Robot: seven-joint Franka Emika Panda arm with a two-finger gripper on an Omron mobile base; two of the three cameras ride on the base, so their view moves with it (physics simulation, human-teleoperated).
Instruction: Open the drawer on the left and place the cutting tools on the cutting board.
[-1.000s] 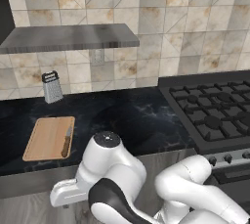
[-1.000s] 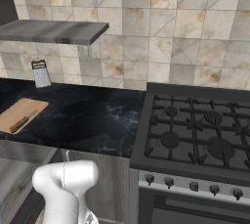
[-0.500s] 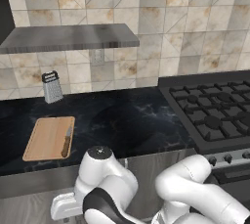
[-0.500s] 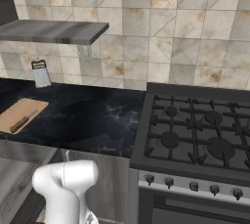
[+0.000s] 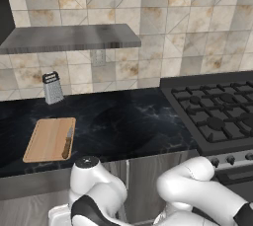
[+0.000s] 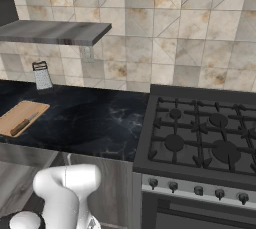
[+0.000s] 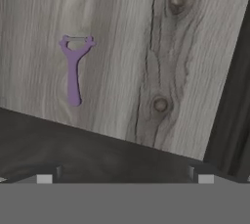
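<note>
The drawer (image 7: 146, 47) is open beneath my hand, its grey wood-grain floor facing the hand camera. On that floor lies the purple Y-shaped peeler (image 7: 73, 69), blade end toward the top of the hand view. My gripper (image 7: 124, 178) hangs above the drawer, open, its fingertips (image 7: 44, 179) set wide apart with nothing between them; the peeler is ahead and to the left of them. On the counter, the tan cutting board (image 5: 43, 140) (image 6: 15, 114) carries the wooden-handled knife (image 5: 66, 142) (image 6: 23, 124) near its right edge.
A metal box grater (image 5: 52, 88) (image 6: 42, 75) stands against the tiled wall behind the board. The gas stove (image 5: 217, 116) (image 6: 200, 138) takes up the right of the counter. A grey shelf (image 5: 69, 37) juts out above. A dark drawer wall (image 7: 229, 120) borders the floor.
The arm's white upper joint has sunk lower and slightly left in the left base view. The board, knife and grater have not moved.
</note>
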